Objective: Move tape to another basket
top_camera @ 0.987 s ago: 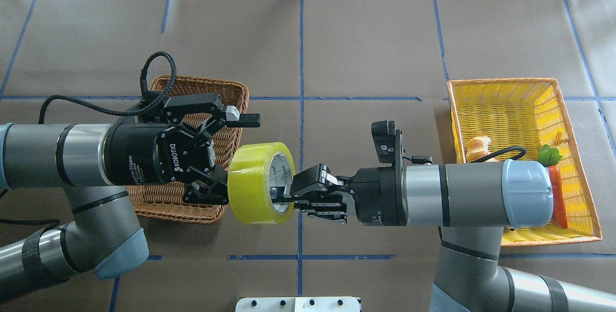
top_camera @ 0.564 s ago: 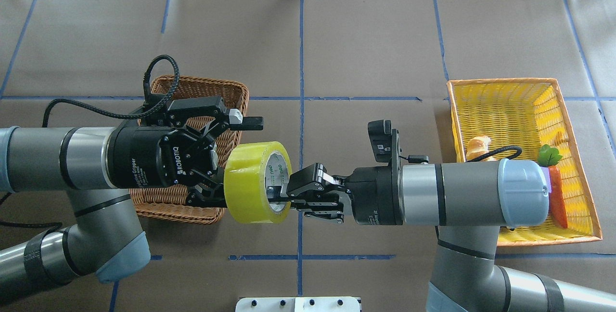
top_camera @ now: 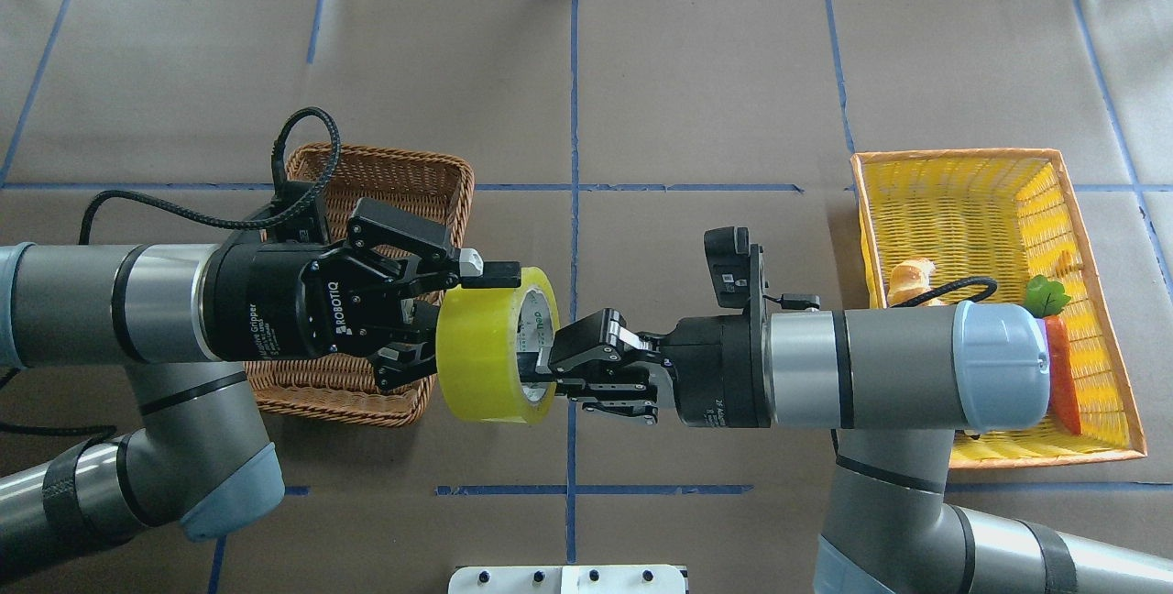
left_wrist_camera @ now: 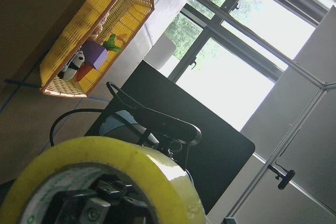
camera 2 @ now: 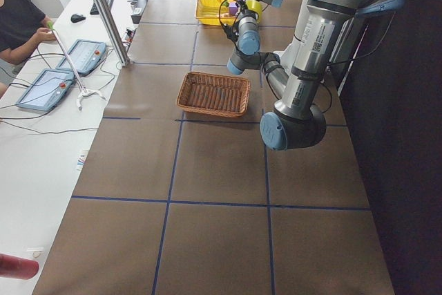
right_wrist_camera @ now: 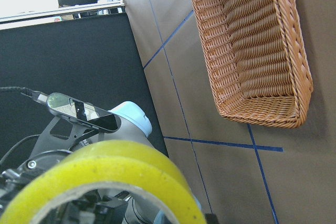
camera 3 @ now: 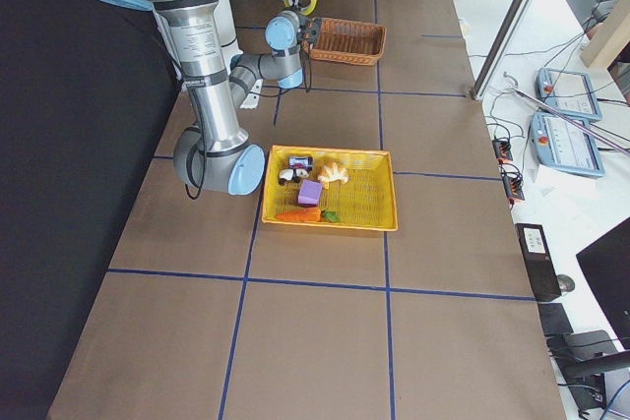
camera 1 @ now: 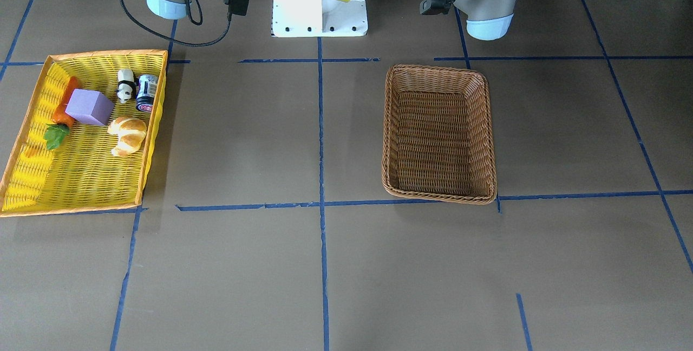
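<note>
The yellow-green tape (top_camera: 486, 346) hangs in the air between my two grippers, just right of the brown wicker basket (top_camera: 385, 172), core axis level. My right gripper (top_camera: 539, 380) is shut on its lower wall, one finger inside the core. My left gripper (top_camera: 463, 319) is closing on the upper wall. Its upper finger lies on the roll's outer face and its lower finger is partly hidden behind the roll. The tape fills the bottom of the left wrist view (left_wrist_camera: 131, 166) and the right wrist view (right_wrist_camera: 105, 166). The basket (camera 1: 390, 123) is empty.
The yellow orange-rimmed tray (top_camera: 953, 209) stands at the right and holds a croissant (camera 1: 128, 134), a purple block (camera 1: 89, 107), a carrot (camera 1: 62, 115), a panda figure (camera 1: 125, 84) and a can (camera 1: 146, 92). The white base plate (camera 1: 319, 10) lies below the arms.
My left gripper's fingers are narrowing from wide open onto the tape, the upper finger dropping onto the roll. The right gripper still holds the tape and has barely moved.
</note>
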